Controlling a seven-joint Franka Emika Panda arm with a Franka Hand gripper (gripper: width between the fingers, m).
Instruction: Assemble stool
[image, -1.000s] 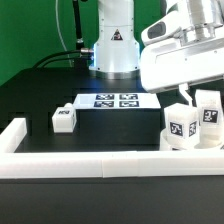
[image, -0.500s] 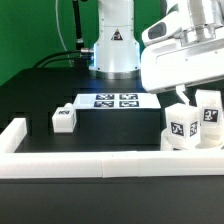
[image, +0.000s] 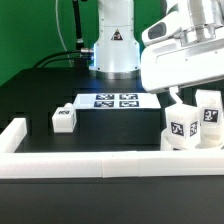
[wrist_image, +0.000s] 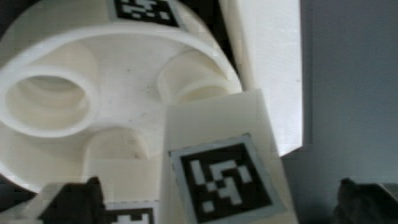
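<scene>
Gripper (wrist_image: 221, 198) wide open and holding nothing. Its two dark fingertips (wrist_image: 75, 198) stand on either side of a small blocky white plastic leg (wrist_image: 222, 160) with a black-and-white tag, apparently clear of it.

Task's thing: the round thick white plastic seat (wrist_image: 80, 50) lies flat on the black table (image: 110, 135), at the exterior view's right, close behind the long white border rail (image: 90, 166). The leg under me stands upright on the seat, and a second tagged leg (image: 207, 110) stands beside it. One round socket (wrist_image: 50, 100) gapes empty.

Risks:
- Can't tell whether the leg under me is fully home in its socket. If it is only perched, a brush from a fingertip as I rise could tip it or pull it out.
- A lift that drifts sideways would drag a finger across the tagged face and might shift the whole seat (nothing visible pins it down).

Surroundings:
- The third leg (image: 63, 118) lies loose on the table, well apart, toward the exterior view's left.
- The marker board (image: 115, 101) lies just beside that leg, toward the middle.
- Obstacles, by my judgement: the two standing legs crowd the approach to the empty socket, and the rail hems in the seat's front edge.
</scene>
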